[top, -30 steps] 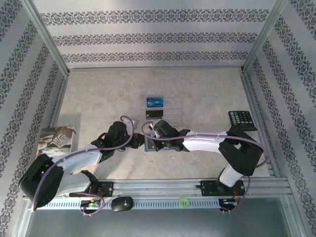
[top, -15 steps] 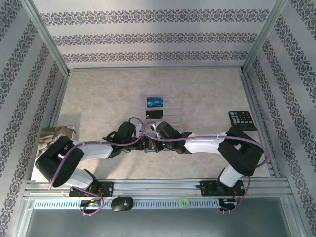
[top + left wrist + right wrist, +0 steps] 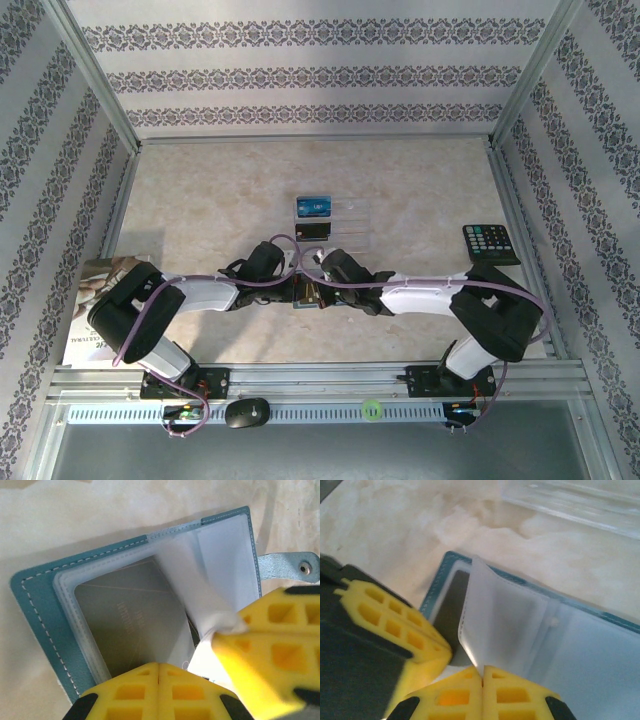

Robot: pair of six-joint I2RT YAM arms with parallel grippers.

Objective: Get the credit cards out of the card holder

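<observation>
Card holder open on the table, front middle, between my two grippers.

A grey card sits in its left clear pocket. My right gripper is closed on the bottom edge of a clear sleeve leaf, holding it up off that pocket. My left gripper is closed at the pocket's near edge, though I cannot tell whether it has the card between its fingers. The risks as I judge them: the thin leaf could slip free or tear if I pull it harder. The light holder could lift or skate if the card sticks. My fingers are also close enough to knock together.
</observation>
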